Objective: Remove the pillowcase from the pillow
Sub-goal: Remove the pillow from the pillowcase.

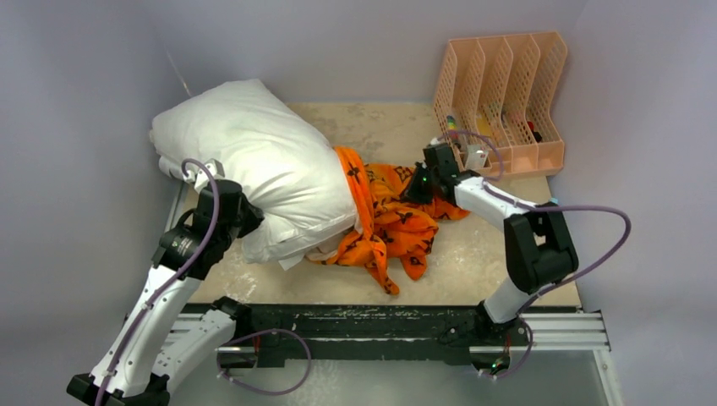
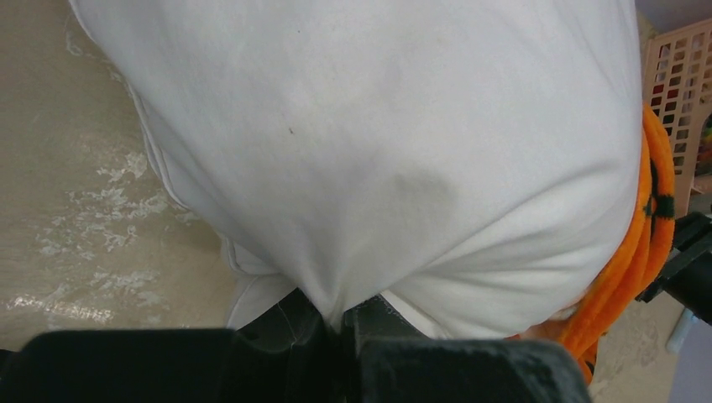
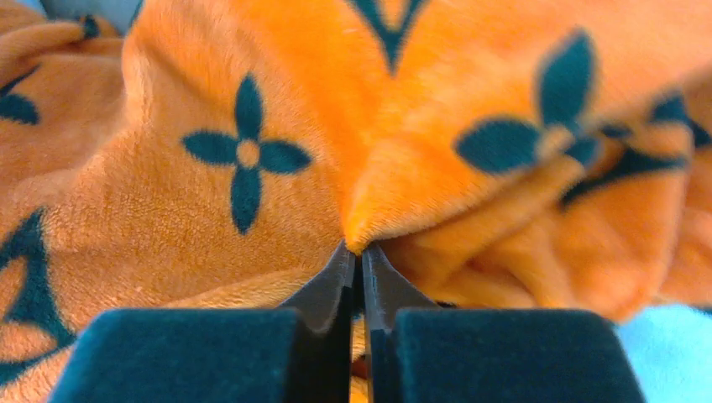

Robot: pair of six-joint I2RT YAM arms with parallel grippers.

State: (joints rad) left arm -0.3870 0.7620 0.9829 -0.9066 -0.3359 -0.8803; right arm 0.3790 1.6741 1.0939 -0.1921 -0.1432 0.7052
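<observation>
The white pillow point(image 1: 254, 161) lies at the back left of the table, mostly bare. The orange pillowcase point(image 1: 393, 222) with black motifs is bunched at the pillow's right end and spreads over the table middle. My left gripper point(image 1: 241, 218) is shut on a fold of the pillow's white fabric at its near edge; in the left wrist view the pillow point(image 2: 378, 151) fills the frame above the closed gripper point(image 2: 342, 323). My right gripper point(image 1: 420, 183) is shut on a fold of the pillowcase point(image 3: 252, 168), pinched between its fingertips point(image 3: 336, 281).
A peach mesh file organiser point(image 1: 503, 97) with small items stands at the back right, close behind the right gripper; it also shows in the left wrist view point(image 2: 678, 92). Grey walls enclose the table. The beige tabletop point(image 1: 499, 254) shows at the front right.
</observation>
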